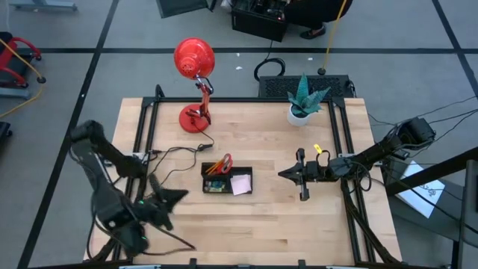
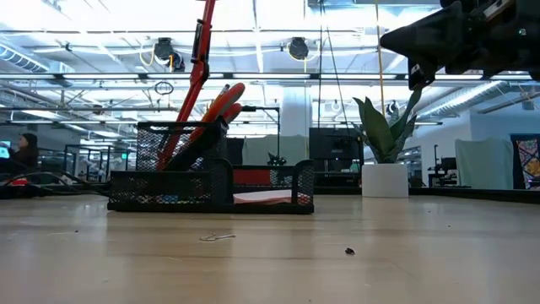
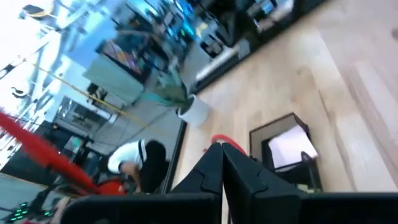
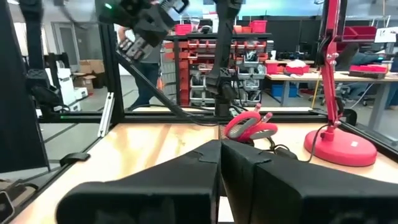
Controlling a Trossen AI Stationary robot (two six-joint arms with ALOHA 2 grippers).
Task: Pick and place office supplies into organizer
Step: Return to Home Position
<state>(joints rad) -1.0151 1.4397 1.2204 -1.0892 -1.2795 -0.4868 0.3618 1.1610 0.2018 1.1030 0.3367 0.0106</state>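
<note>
- The organizer (image 2: pixel 169 190), a black wire-mesh rectangular tray, sits mid-table on pale wood.
- Red-handled scissors (image 1: pixel 224 161) stand in its taller section, and a flat pink sticky-note pad (image 1: pixel 241 184) lies in the low one.
- The right gripper (image 1: pixel 282 174) is near its right side, with slim dark fingers pressed together and empty.
- The left gripper (image 1: pixel 181 195) is near its left side, likewise closed and empty.

HIGH: overhead, straight down, whole table (image 1: pixel 246 224) | LOW: tabletop height, level, near organizer (image 2: pixel 169 190), facing room | LEFT WRIST: tilted, above organizer | RIGHT WRIST: level, low, toward lamp (image 4: pixel 341 148) | SHARED: organizer in high, low, left wrist
</note>
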